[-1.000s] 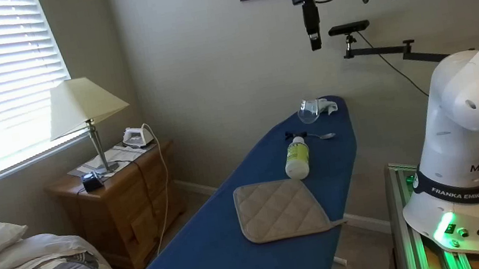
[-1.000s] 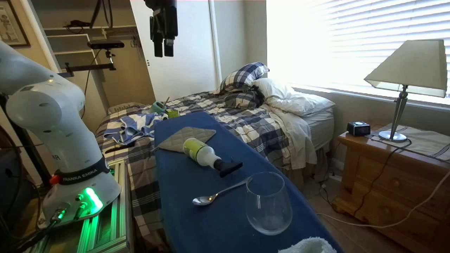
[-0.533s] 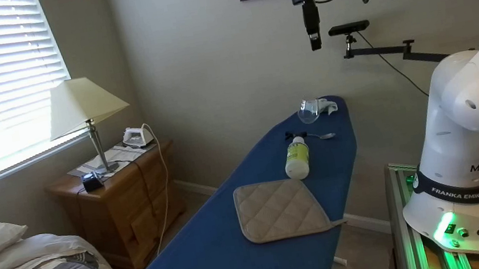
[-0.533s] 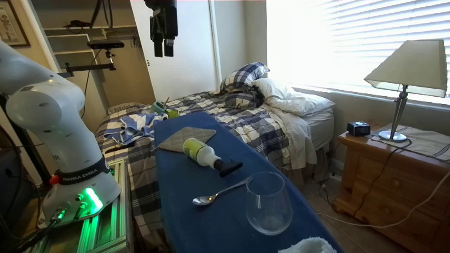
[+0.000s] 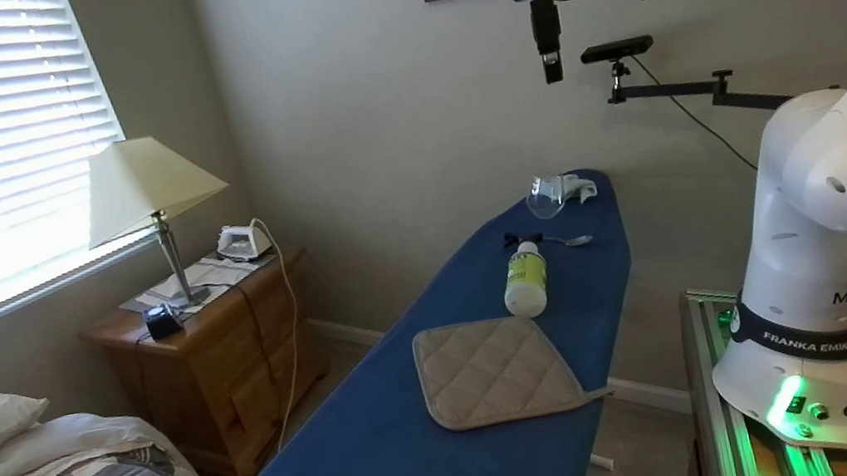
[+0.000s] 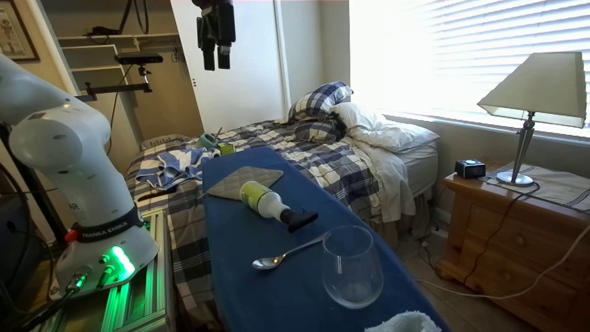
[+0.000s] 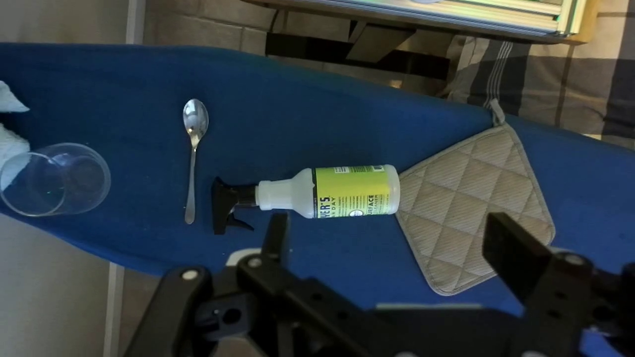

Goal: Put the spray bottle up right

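Note:
The spray bottle (image 7: 352, 192) lies on its side on the blue ironing board. It has a white translucent body, a yellow-green label and a black trigger head (image 7: 227, 206). It shows in both exterior views (image 5: 526, 283) (image 6: 263, 199). Its base end lies at the edge of the tan quilted pad (image 7: 471, 203). My gripper (image 7: 388, 216) is open and empty, with its fingers wide apart. It hangs pointing down, high above the board, in both exterior views (image 5: 553, 74) (image 6: 216, 66).
A spoon (image 7: 194, 153) lies beyond the trigger head. A clear glass (image 7: 82, 181) and a white cloth (image 7: 11, 146) are near the board's narrow end. The blue ironing board (image 5: 387, 445) narrows towards the wall. A bed (image 6: 295, 143) and a nightstand (image 5: 199, 364) stand beside it.
Over the last half second my gripper has risen slightly and shifted a little sideways. The spray bottle and the other things have not moved.

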You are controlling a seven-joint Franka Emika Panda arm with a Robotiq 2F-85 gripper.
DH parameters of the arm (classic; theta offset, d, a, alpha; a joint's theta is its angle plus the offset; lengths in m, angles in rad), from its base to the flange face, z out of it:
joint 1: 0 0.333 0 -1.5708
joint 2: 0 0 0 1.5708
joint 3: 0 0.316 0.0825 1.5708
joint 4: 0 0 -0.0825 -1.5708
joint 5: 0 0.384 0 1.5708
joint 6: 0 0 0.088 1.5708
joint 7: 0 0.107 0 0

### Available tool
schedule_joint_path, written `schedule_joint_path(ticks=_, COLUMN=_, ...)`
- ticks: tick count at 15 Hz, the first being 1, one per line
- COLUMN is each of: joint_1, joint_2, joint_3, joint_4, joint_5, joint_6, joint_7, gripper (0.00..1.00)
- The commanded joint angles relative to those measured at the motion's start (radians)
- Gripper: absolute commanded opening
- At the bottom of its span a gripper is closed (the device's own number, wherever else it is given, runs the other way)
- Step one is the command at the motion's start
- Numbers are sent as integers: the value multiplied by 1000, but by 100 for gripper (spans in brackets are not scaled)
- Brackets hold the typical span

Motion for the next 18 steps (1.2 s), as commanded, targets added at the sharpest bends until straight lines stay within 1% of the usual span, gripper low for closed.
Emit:
schedule_joint_path(ticks=1, joint_1=4, joint_2=1, joint_3=-3, joint_4=3, joint_5=-1, joint_6=-3, joint_7=2, gripper=100)
schedule_joint_path(ticks=3, joint_1=-37, joint_2=55, joint_3=-27, joint_4=2, joint_5=-45, joint_6=59, joint_7=51, gripper=100)
schedule_joint_path(ticks=5, joint_1=-72, joint_2=109, joint_3=-71, joint_4=5, joint_5=-58, joint_6=93, joint_7=63, gripper=100)
schedule_joint_path(ticks=8, joint_1=-105, joint_2=194, joint_3=-141, joint_4=10, joint_5=-17, joint_6=121, joint_7=33, gripper=100)
schedule_joint_path(ticks=12, joint_1=-123, joint_2=318, joint_3=-212, joint_4=25, joint_5=63, joint_6=73, joint_7=-30, gripper=100)
schedule_joint_path(ticks=13, joint_1=-132, joint_2=354, joint_3=-220, joint_4=36, joint_5=78, joint_6=40, joint_7=-30, gripper=100)
schedule_joint_path(ticks=15, joint_1=-150, joint_2=409, joint_3=-234, joint_4=35, joint_5=101, joint_6=23, joint_7=-40, gripper=100)
schedule_joint_path(ticks=17, joint_1=-171, joint_2=458, joint_3=-239, joint_4=37, joint_5=115, joint_6=24, joint_7=-32, gripper=100)
schedule_joint_path(ticks=18, joint_1=-178, joint_2=479, joint_3=-236, joint_4=48, joint_5=130, joint_6=6, joint_7=-23, gripper=100)
